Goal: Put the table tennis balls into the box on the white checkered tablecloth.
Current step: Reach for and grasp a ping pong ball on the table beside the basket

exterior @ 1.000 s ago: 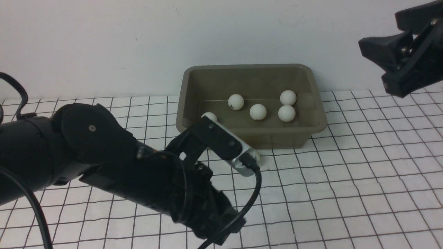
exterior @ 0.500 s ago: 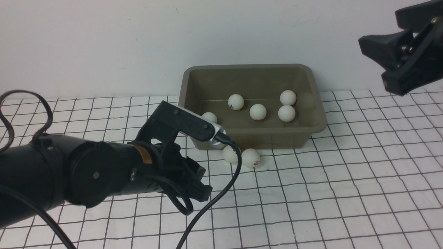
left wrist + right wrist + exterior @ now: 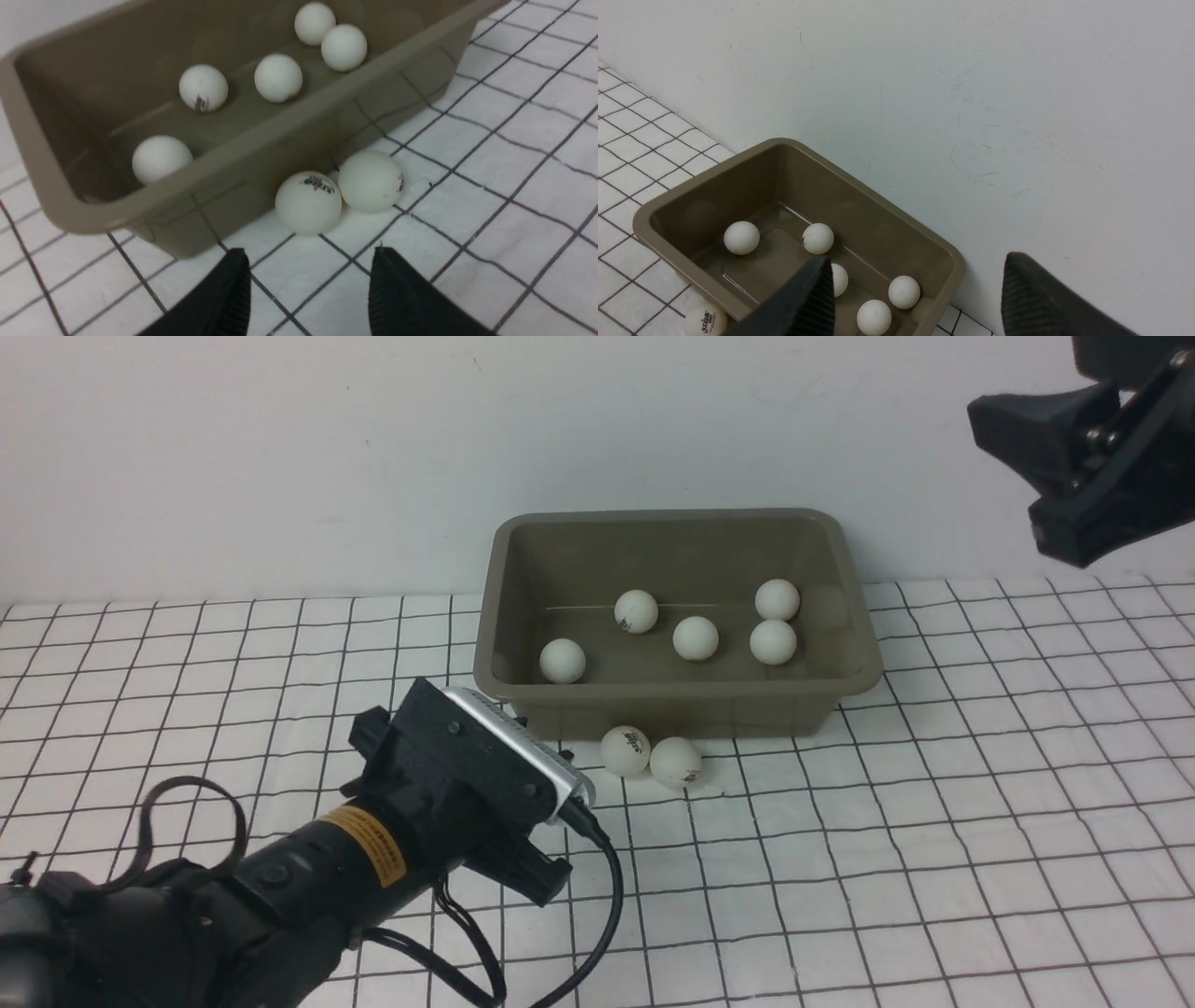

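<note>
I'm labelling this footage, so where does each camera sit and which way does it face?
Front view: between the arms, facing forward at the box; left arm low, right arm high.
Left wrist view: low, facing two table tennis balls beside the box; open left gripper shows.
Right wrist view: high, looking down into the box; open right gripper shows.
Shared by all: the box.

Lab setting, checkered tablecloth, bare wall

Front view: raised, robot's side, faces box and wall, mid-range. Left wrist: low, close over cloth, angled at box's near side. Right wrist: high, far, looks down. All three share box.
</note>
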